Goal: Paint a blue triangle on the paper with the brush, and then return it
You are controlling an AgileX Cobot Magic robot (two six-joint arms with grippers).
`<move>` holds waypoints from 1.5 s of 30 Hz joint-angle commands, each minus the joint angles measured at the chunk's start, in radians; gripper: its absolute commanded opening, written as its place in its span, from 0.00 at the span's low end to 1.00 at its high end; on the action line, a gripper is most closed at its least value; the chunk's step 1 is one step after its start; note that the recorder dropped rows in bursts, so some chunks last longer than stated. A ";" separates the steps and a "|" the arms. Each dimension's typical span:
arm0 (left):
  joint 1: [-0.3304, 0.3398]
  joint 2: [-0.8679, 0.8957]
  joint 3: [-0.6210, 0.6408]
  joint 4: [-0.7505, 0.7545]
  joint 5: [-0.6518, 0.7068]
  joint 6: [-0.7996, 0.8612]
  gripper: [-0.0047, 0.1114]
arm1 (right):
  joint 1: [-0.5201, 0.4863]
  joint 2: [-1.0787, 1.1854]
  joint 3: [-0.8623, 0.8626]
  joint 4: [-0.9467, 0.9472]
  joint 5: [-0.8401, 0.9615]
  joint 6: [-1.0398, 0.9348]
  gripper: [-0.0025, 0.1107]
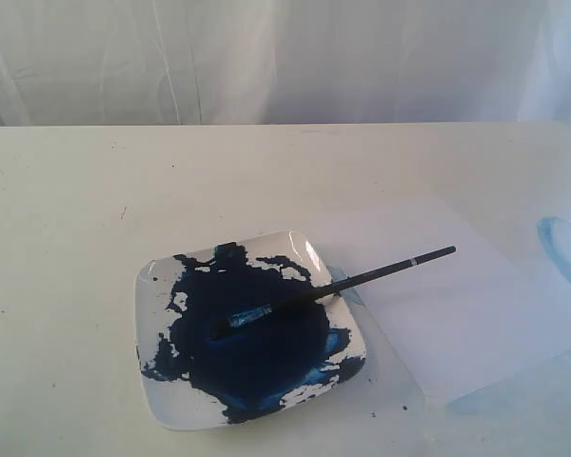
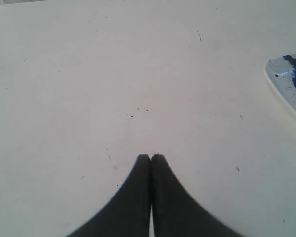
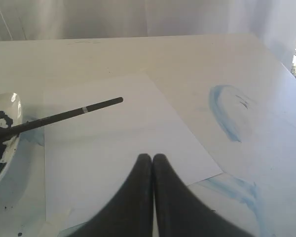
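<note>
While the brush (image 1: 362, 279) lies untouched across the plate (image 1: 167, 400) (handle over the paper (image 1: 466, 314)), the left gripper (image 2: 151, 157) and right gripper (image 3: 152, 157) are pressed together, holding nothing.

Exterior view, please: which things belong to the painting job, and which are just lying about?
For the job: brush; blank paper; plate of dark blue paint.
Just lying about: pale blue smear on the table; white backdrop cloth.
</note>
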 commanded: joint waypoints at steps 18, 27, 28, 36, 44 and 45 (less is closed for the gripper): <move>0.001 -0.005 0.005 -0.004 -0.003 0.000 0.04 | 0.001 -0.005 0.001 -0.009 -0.378 0.009 0.02; 0.001 -0.005 0.005 -0.004 -0.003 0.000 0.04 | 0.001 -0.005 0.001 -0.002 -0.564 0.288 0.02; 0.001 -0.005 0.005 -0.004 -0.003 0.000 0.04 | 0.001 -0.005 0.001 -0.002 -0.575 0.372 0.02; 0.001 -0.005 0.005 -0.004 -0.003 0.000 0.04 | -0.001 0.133 -0.073 0.154 -0.411 0.451 0.02; 0.001 -0.005 0.005 -0.004 -0.003 0.000 0.04 | 0.045 0.565 -0.294 0.364 -0.092 0.492 0.02; 0.001 -0.005 0.005 -0.004 -0.003 0.000 0.04 | 0.058 0.613 -0.309 0.409 -0.057 0.470 0.02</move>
